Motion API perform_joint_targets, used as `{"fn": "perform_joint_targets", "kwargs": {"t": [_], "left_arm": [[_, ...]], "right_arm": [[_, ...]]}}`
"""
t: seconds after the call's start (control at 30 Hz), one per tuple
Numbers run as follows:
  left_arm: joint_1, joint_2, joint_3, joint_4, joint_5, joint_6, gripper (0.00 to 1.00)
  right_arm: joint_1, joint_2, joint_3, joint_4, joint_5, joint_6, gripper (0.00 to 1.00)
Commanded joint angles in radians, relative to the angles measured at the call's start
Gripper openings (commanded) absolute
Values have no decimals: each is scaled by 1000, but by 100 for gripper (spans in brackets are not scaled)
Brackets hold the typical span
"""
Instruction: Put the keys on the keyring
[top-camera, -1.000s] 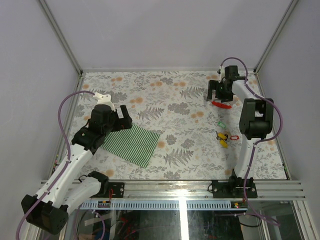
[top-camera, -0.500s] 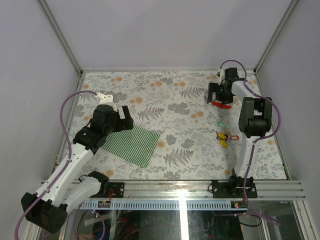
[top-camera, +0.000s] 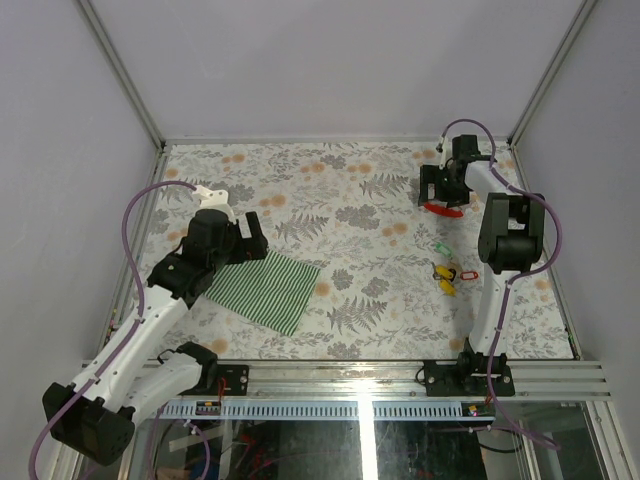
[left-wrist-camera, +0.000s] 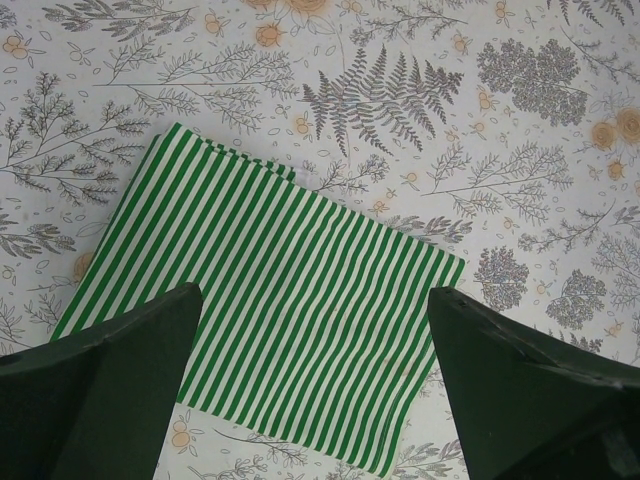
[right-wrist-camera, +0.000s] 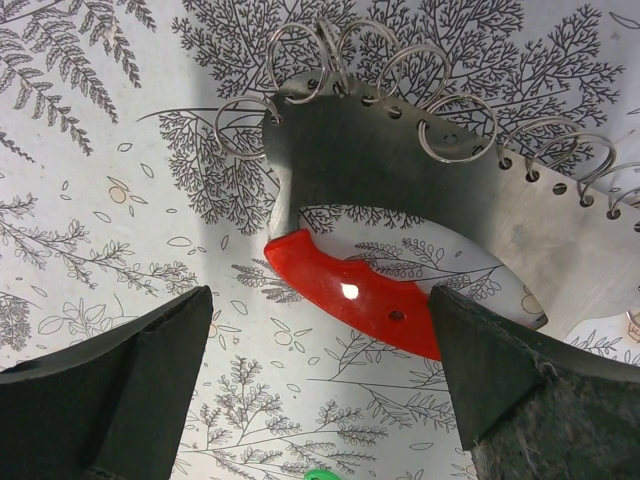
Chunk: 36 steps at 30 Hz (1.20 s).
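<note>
Right gripper (right-wrist-camera: 320, 400) is spread wide and holds nothing, its two dark fingers (right-wrist-camera: 110, 390) framing the keyring (right-wrist-camera: 400, 170) in the wrist view. The keyring is a flat, dull grey crescent of metal, punched with small holes along its outer curve, thin wire split rings looped through them, and a glossy red curved piece on its inner edge. From the top camera it lies at the upper right of the frame (top-camera: 443, 209) on the fern-and-flower printed surface (top-camera: 340, 210). The keys (top-camera: 447, 273) sit well apart from it, lower down on the right: tiny, with green, yellow and red bits. Over on the left, the left gripper (left-wrist-camera: 312, 330) is also fully wide and empty above a flat green-and-white striped cloth (left-wrist-camera: 290, 290).
</note>
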Motion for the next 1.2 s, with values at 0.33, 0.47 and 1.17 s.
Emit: {"fn": "perform_joint_targets", "kwargs": {"t": [0.33, 0.47, 1.17], "left_arm": [[-8, 13, 5, 19, -19, 11, 100], [-8, 17, 6, 18, -19, 11, 100], [-16, 15, 6, 16, -15, 12, 100]], "right_arm": [[-6, 52, 12, -30, 36, -22, 95], [-7, 34, -15, -38, 17, -11, 94], [122, -208, -337, 102, -66, 167, 86]]}}
